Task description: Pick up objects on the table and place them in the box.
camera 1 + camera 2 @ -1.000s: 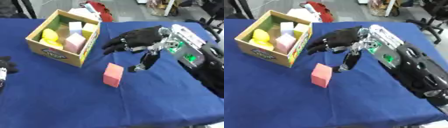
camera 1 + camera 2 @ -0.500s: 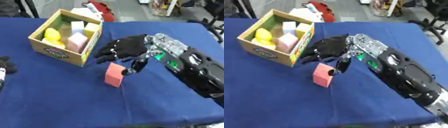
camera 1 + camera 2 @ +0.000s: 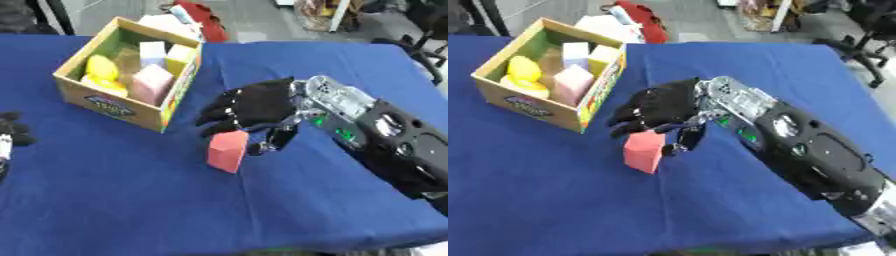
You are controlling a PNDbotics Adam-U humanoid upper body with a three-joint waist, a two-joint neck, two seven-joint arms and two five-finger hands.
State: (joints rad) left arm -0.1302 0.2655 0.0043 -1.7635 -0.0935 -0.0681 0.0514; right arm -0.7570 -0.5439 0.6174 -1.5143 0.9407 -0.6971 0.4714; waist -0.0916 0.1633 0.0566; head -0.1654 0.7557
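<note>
The right hand point(image 3: 255, 106) is black, with shiny silver bits at the thumb. Its wrist is silver, and the big black arm has small green lights. A bit of the black left hand point(image 3: 10, 131) shows at the left edge.

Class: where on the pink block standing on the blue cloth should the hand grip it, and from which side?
Probably across the upper half of the pink block, on its two broad upright faces, coming from above: it stands upright and apart from the box, with the right hand over its top.
</note>
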